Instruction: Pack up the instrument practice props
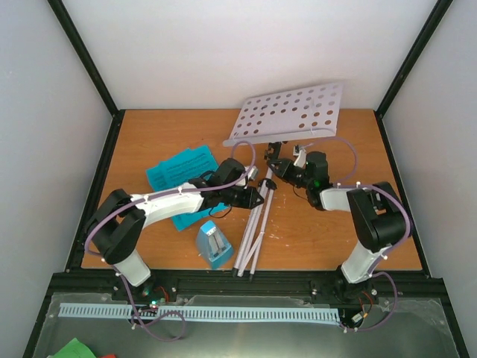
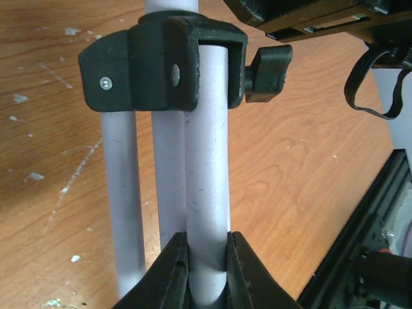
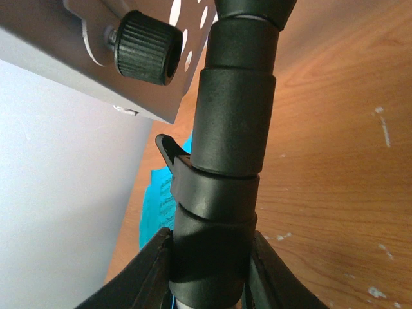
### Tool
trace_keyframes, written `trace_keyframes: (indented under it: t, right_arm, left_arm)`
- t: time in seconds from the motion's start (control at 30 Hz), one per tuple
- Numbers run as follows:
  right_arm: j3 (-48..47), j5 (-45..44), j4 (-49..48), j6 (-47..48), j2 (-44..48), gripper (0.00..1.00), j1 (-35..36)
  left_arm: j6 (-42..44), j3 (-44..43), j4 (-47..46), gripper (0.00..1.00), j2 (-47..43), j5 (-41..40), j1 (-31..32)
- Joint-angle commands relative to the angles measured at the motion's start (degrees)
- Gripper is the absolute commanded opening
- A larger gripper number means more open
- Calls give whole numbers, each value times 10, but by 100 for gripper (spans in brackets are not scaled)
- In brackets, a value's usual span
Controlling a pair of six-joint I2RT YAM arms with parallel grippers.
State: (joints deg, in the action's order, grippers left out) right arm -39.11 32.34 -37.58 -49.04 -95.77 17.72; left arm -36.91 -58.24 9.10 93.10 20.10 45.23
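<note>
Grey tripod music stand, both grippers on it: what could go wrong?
Left gripper pinches one smooth leg tube of the grey tripod music stand; it may slip. Right gripper clamps its black shaft; mismatched pulls could twist it. Leg tips lie beside the light-blue pyramid metronome; swinging could topple it.

Tabletop (image 2: 309,167) looks like wood grain, kinda scuffed with pale flecks; stand tubes (image 2: 207,161) are smooth matt grey, stand collar (image 3: 225,129) matt black plastic.

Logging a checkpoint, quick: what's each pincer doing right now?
Left pincer: closed on a pale grey metal tube of the folded tripod music stand.
Right pincer: closed on the stand's black cylindrical collar.
</note>
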Motion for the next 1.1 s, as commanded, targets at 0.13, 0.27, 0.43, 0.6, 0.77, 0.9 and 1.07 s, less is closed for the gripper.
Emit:
trace_keyframes:
  t: [0.13,0.27,0.43,0.6,0.77,0.9,1.07]
  right_arm:
    - [-3,119,-73,44,-71,3,20]
    - [-11,120,-80,49,-106,3,15]
    - [-14,120,-86,55,-140,7,6]
    - [-14,118,-83,76,-156,13,-2]
    - [-13,112,-66,95,-159,26,-7]
    - [-8,105,-61,100,-159,33,-9]
    - [3,95,-58,103,-152,38,-9]
  left_arm:
    - [16,-30,-201,0,20,-113,-26]
    - [23,-30,-189,0,42,-125,-27]
    - [27,-26,-183,0,62,-133,-26]
    - [26,-27,-176,0,78,-138,-26]
    - [23,-27,-175,0,86,-137,-26]
    - [20,-33,-178,0,91,-127,-26]
    - [18,-35,-177,0,94,-126,-27]
